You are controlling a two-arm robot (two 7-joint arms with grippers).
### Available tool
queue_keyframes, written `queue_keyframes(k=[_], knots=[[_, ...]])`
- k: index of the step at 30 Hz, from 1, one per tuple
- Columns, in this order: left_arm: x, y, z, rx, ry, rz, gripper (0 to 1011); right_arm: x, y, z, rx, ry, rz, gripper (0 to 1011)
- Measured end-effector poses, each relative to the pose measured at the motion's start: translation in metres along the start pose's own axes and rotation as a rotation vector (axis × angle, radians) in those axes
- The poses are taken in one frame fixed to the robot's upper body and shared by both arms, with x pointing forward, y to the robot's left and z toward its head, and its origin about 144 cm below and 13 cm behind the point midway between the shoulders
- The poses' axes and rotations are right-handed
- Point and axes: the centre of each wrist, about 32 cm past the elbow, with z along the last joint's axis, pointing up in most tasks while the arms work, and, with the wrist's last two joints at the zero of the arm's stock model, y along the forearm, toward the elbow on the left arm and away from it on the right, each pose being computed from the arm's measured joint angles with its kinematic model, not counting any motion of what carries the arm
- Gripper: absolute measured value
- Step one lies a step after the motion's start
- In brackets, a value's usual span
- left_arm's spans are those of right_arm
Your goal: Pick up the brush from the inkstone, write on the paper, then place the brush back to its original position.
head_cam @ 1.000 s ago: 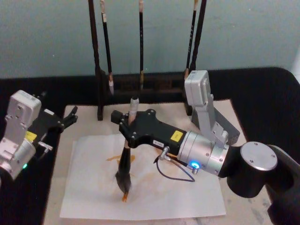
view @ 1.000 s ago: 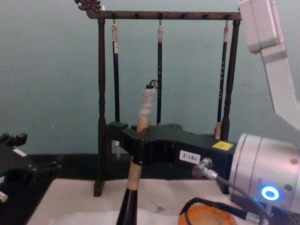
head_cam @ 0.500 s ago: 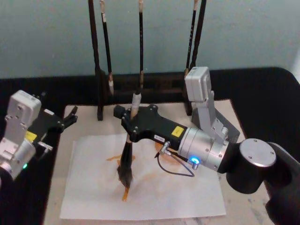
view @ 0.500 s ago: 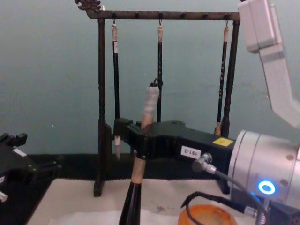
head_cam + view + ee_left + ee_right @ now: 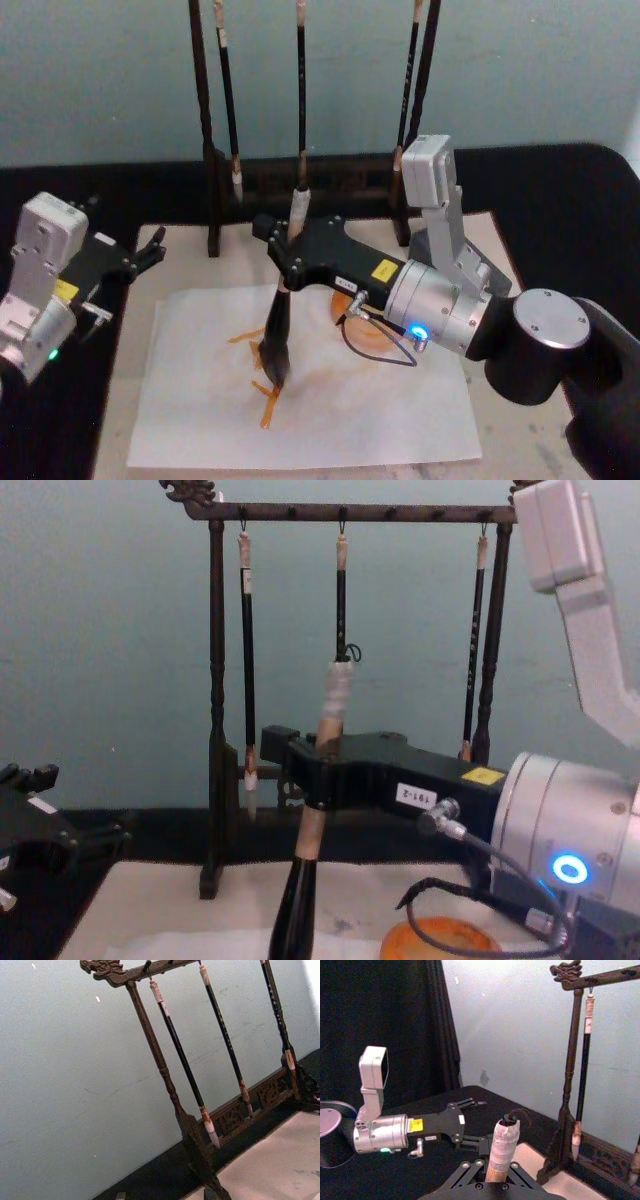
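My right gripper [image 5: 287, 262] is shut on the brush [image 5: 278, 335], holding its tan handle below the white wrap. The brush stands nearly upright and leans a little. Its dark tuft touches the paper [image 5: 400, 410], where orange strokes [image 5: 266, 405] show. In the chest view the right gripper [image 5: 318, 770] clamps the brush [image 5: 310, 850] in front of the rack. The right wrist view looks down on the wrapped brush top [image 5: 504, 1146]. My left gripper [image 5: 152, 250] is parked open at the left mat edge and also appears in the right wrist view [image 5: 472, 1122]. I cannot tell which item is the inkstone.
A dark wooden rack [image 5: 320, 180] with three thin hanging brushes [image 5: 341, 630] stands behind the cream mat [image 5: 175, 265]. An orange round dish [image 5: 440, 942] sits under my right wrist. A grey slab [image 5: 487, 268] lies behind the right arm. Black cloth surrounds the mat.
My right gripper carried the brush toward the rack and slightly right, dragging the tuft over the paper. More orange stroke now shows in front of the tip. The left arm stayed still.
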Motion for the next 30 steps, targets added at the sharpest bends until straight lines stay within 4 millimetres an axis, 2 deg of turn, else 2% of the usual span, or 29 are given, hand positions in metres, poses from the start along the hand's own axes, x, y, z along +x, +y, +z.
queue_keyframes(k=[30], knots=[[0.000,0.000,0.000,0.000,0.000,0.000,1010,0.015,-0.006,0.004,0.021,-0.030,-0.080,0]])
